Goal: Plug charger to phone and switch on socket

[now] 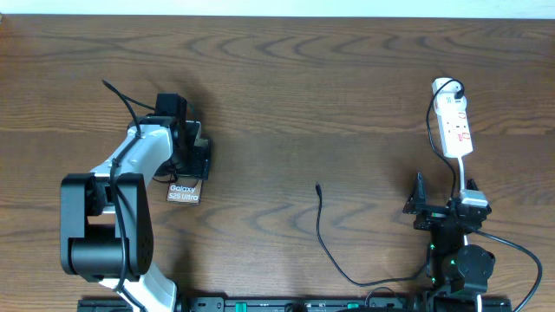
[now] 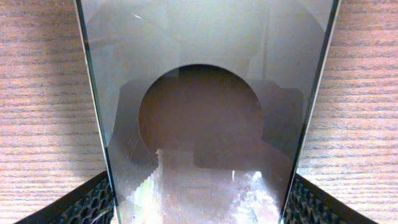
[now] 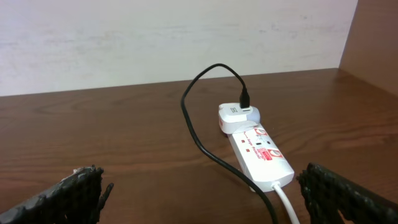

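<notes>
The left hand (image 2: pixel 202 205) grips the phone (image 1: pixel 183 192) at the frame's left. The right hand (image 3: pixel 205 186) hangs open below the socket (image 1: pixel 453 121). The charger (image 1: pixel 318 186) tip lies loose mid-counter (image 1: pixel 277 87). Being so thin, it could twist when pinched and miss the port.

the phone (image 2: pixel 205 124) lies between our left gripper (image 2: pixel 202 202) fingers (image 2: pixel 93 200); the socket (image 3: pixel 261 155) lies ahead of our right gripper (image 3: pixel 202 199), the charger (image 3: pixel 193 124) trailing along its left.

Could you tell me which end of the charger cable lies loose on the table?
The small plug tip mid-table; the other end sits in the white adapter on the socket.
</notes>
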You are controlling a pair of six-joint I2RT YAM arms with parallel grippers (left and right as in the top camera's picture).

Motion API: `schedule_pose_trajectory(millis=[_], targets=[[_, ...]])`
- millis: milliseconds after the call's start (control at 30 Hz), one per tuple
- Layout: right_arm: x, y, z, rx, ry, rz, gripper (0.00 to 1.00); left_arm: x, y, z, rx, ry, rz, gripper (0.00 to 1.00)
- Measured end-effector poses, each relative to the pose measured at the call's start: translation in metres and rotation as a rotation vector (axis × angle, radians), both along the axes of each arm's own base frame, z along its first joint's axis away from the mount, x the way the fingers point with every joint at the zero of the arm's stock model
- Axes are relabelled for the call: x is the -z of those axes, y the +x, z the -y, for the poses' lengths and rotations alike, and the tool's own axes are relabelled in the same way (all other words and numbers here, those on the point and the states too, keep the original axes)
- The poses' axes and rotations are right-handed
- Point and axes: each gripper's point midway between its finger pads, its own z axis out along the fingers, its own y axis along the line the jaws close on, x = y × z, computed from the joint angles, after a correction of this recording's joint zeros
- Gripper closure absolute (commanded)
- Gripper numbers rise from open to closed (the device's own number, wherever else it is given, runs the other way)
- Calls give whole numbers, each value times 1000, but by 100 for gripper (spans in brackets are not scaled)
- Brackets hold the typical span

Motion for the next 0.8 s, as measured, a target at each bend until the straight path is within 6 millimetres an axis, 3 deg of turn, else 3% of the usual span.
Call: schedule_pose_trajectory(millis=[267,567,667,800], targets=[[0,0,0,0,0,0,1,0,0,0,0,0,0,24],[0,0,0,0,0,0,1,0,0,0,0,0,0,34],[0,0,0,0,0,0,1,0,0,0,0,0,0,40],[0,0,0,0,0,0,1,0,0,0,0,0,0,58]])
